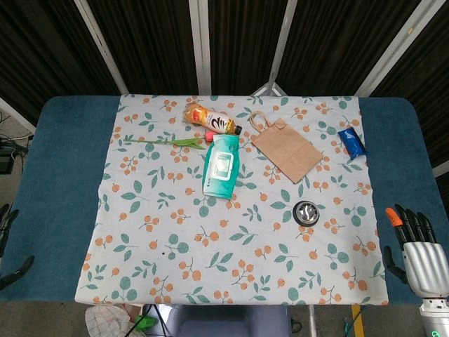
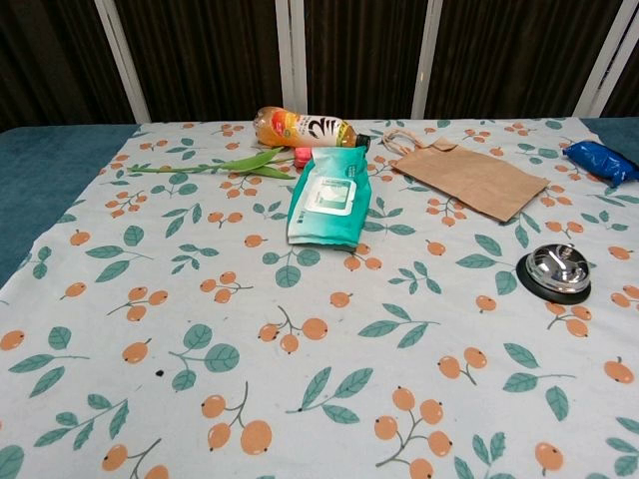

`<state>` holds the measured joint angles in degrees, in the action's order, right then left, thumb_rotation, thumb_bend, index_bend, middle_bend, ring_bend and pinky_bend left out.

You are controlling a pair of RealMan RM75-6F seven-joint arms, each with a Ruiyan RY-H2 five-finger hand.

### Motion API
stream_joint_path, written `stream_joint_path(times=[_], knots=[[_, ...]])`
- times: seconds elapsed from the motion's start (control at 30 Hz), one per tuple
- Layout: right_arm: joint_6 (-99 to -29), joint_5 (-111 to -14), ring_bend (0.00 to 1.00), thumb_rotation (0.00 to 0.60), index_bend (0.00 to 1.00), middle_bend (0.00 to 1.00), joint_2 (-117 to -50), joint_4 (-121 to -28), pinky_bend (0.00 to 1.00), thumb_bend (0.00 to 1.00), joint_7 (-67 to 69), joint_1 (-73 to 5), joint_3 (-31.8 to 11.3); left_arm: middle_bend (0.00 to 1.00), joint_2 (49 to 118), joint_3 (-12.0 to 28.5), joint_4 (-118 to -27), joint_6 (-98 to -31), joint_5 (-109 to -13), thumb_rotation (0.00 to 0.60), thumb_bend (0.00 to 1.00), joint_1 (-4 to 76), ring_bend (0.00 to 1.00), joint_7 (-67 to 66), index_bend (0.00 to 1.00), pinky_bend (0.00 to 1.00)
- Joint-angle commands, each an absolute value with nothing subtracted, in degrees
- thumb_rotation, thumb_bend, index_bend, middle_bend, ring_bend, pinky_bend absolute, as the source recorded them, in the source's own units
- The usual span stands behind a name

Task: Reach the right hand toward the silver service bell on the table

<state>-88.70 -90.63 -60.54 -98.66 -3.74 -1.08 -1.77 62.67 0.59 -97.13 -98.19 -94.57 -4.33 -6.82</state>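
Head view: my right hand [image 1: 419, 246], fingers apart, empty, sits at the silver domed service bell's [image 1: 306, 212] four o'clock; a low reach risks snagging the floral tablecloth [image 1: 175, 239].

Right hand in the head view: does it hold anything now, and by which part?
Nothing is held. The right hand is at the table's near right edge, fingers apart and empty, away from the silver service bell.

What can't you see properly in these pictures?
- Left hand: head view, cut off by the left edge; open or shut is unclear.
- Right hand: missing from the chest view.
- Blue packet: chest view, cut by the right edge.
- Bottle label: too small to read.
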Motion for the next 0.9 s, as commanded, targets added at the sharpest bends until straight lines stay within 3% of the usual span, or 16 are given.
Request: stream_joint_path(times=[0.03,0.27,0.9], knots=[[-88.86,-90.82,0.0,0.6,0.03,0.0,-60.56,-98.58,0.0,0.56,-3.69,-1.11,-1.85,0.0,62.6,0.58,-97.12,-98.22,-94.51,0.6,0.33,-4.39,0.0,-6.68,0.08,0.1],[-91.62,-92.84,0.0,0.6,0.03,0.0,-61.48,-96.77,0.0,0.56,-2.72,-0.73,-2.28,0.0,62.51,0.49,-97.17,-98.76,-94.77,0.6,0.33,-4.67,0.0,-6.51,0.08,0.1],[-89.76,-94.56,0.0,0.6,0.03,0.0,-64.0,-97.04,0.0,0.56,-2.75,-2.82,-2.57,0.0,62.91,0.3,-97.66,-98.92,-94.99,0.6,0.33,-4.92,0.0,-7.41,0.08,0.1]])
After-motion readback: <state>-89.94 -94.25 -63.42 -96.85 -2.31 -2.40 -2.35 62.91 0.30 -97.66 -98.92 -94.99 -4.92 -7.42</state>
